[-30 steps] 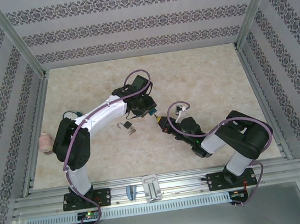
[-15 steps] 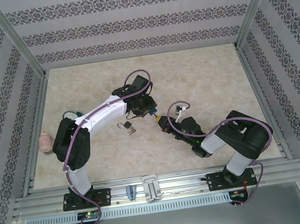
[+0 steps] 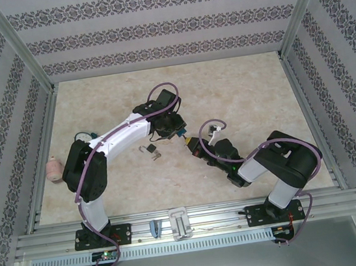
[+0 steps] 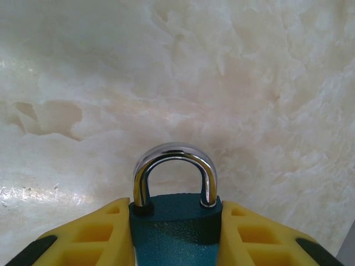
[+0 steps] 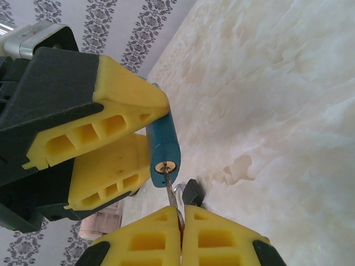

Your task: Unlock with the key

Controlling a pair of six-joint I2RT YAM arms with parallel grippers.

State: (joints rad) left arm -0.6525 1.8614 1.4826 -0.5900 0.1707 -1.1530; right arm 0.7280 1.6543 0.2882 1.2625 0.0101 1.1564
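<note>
A blue padlock (image 4: 176, 230) with a chrome shackle (image 4: 175, 166) sits clamped between the yellow fingers of my left gripper (image 4: 176, 233), held above the marble table. In the right wrist view the padlock (image 5: 163, 147) shows its keyhole end. A thin metal key (image 5: 171, 191) runs from that keyhole into my right gripper (image 5: 180, 219), which is shut on it. From above, the two grippers meet at the table's middle, left gripper (image 3: 176, 132) against right gripper (image 3: 191, 143). The shackle is seated in the body on both legs.
A small black padlock (image 3: 151, 151) with keys lies on the table just left of the grippers, also seen as a dark padlock (image 5: 192, 192) behind the key. A pink object (image 3: 52, 169) stands by the left rail. Patterned walls enclose the table.
</note>
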